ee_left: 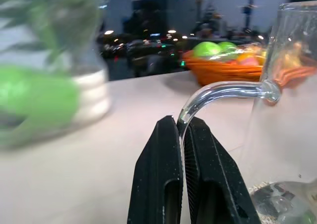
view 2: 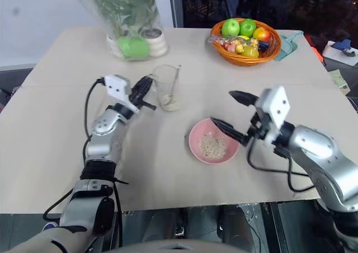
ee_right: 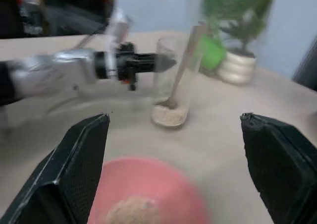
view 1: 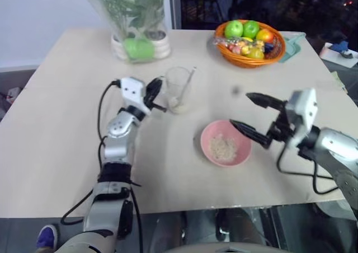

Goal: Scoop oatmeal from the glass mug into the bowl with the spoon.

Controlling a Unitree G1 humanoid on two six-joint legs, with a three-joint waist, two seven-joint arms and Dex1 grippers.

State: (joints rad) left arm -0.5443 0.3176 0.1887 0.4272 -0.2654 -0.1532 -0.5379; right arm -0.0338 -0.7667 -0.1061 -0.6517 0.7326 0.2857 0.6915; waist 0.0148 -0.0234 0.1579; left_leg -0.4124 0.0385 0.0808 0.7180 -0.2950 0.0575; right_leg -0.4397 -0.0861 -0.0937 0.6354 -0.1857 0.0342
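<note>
On the table near the plant vase, our left gripper pinches the glass mug handle, spoon inside, while our right gripper gapes empty beside the pink bowl of oatmeal, so a careless swing could tip either.

orange fruit basket & bagged plant at table far edge

The glass mug was clear, glossy glass; the oatmeal looked dry and grainy in the smooth pink bowl. The spoon seemed metallic. The table was matt beige; the basket was woven.
</note>
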